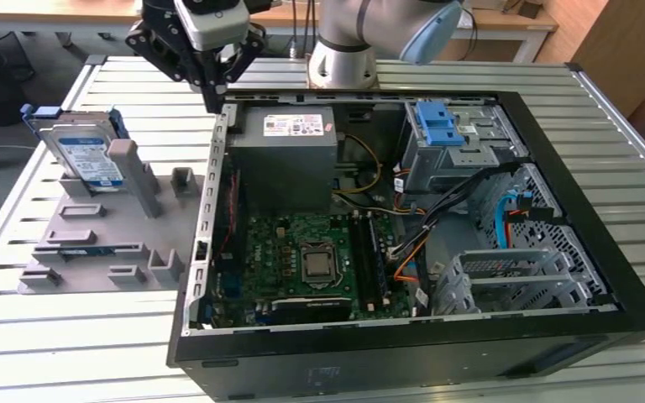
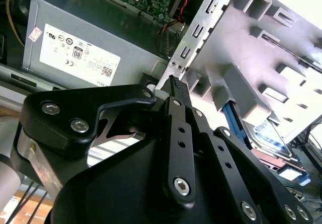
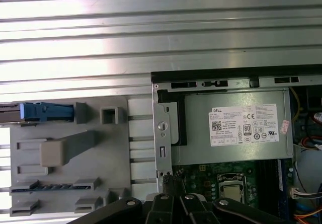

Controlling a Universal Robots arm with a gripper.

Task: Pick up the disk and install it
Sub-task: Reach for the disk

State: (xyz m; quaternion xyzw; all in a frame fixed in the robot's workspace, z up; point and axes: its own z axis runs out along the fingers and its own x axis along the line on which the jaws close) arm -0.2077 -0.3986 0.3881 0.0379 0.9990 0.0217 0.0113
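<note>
The disk [image 1: 85, 153], a silver drive with a white-and-blue label in a blue carrier, stands on edge in the grey fixture block [image 1: 104, 231] at the exterior view's left. In the first wrist view the disk [image 3: 44, 112] shows edge-on as a blue strip, and in the second wrist view the disk [image 2: 269, 139] sits behind the fixture. My gripper [image 1: 212, 91] hangs above the open computer case's [image 1: 591, 210] back left corner, to the right of the disk and apart from it. Its fingers look shut, with nothing between them, in both wrist views [image 2: 174, 81] [image 3: 169, 179].
Inside the case lie a grey power supply [image 1: 283, 147], a green motherboard [image 1: 306, 260], a metal drive cage with a blue latch [image 1: 448, 126] and an open metal bay [image 1: 513, 273]. The slatted metal table [image 1: 76, 336] runs all around. The arm's base [image 1: 343, 50] stands behind the case.
</note>
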